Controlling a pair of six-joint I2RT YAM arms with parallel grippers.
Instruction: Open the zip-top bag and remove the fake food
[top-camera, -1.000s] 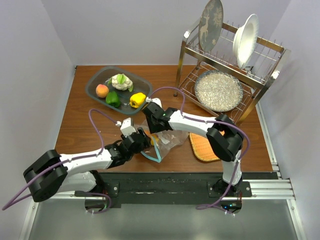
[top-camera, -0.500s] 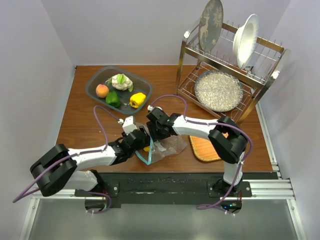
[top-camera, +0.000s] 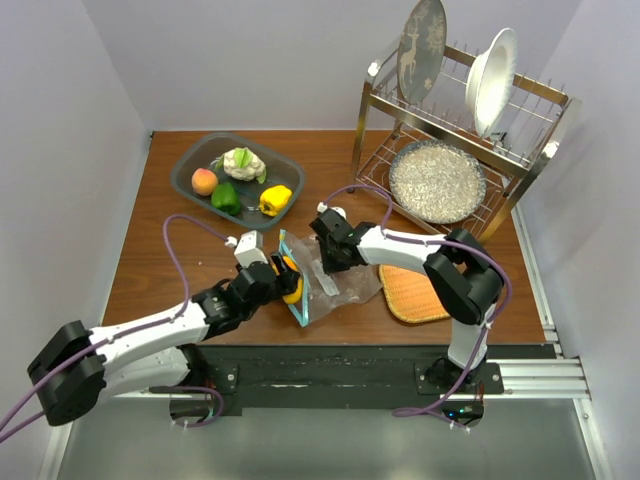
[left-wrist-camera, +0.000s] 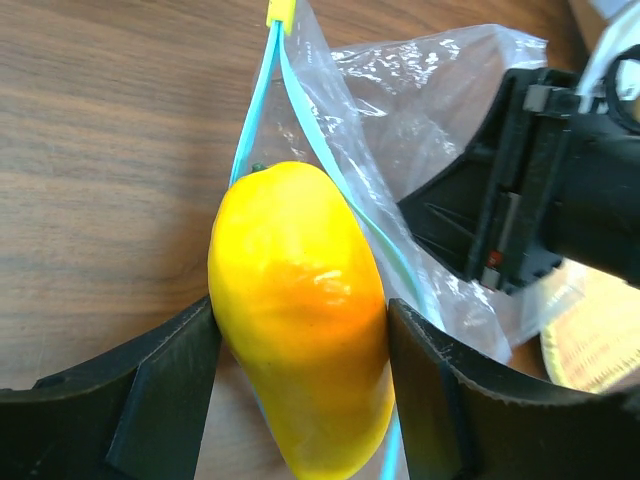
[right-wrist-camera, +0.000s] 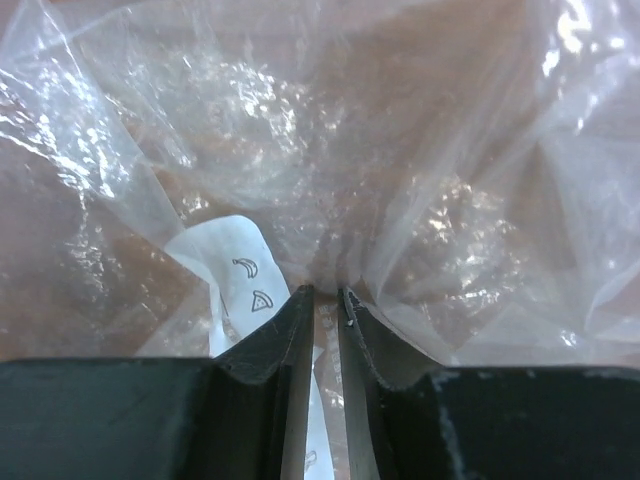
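Note:
The clear zip-top bag (top-camera: 335, 280) lies on the wooden table, its teal zip strip (top-camera: 293, 292) open toward my left arm. My left gripper (top-camera: 283, 280) is shut on a yellow-orange toy fruit (left-wrist-camera: 300, 320) held just outside the bag's mouth, over the teal strip (left-wrist-camera: 262, 100). My right gripper (top-camera: 335, 262) is shut on a pinch of the bag's plastic (right-wrist-camera: 330, 200) beside its white label (right-wrist-camera: 235, 270). A yellow bell pepper (top-camera: 275, 200), a peach (top-camera: 204, 181), a cauliflower (top-camera: 242, 163) and a green piece (top-camera: 226, 197) lie in the grey tray (top-camera: 192, 160).
A rectangular woven orange mat (top-camera: 410, 293) lies right of the bag. A metal dish rack (top-camera: 455, 130) with plates and a bowl stands at the back right. White walls close in the left, back and right sides.
My left gripper has barely moved and still holds the yellow-orange fruit at the bag's mouth. My right gripper has shifted right, holding the bag, which now lies stretched out.

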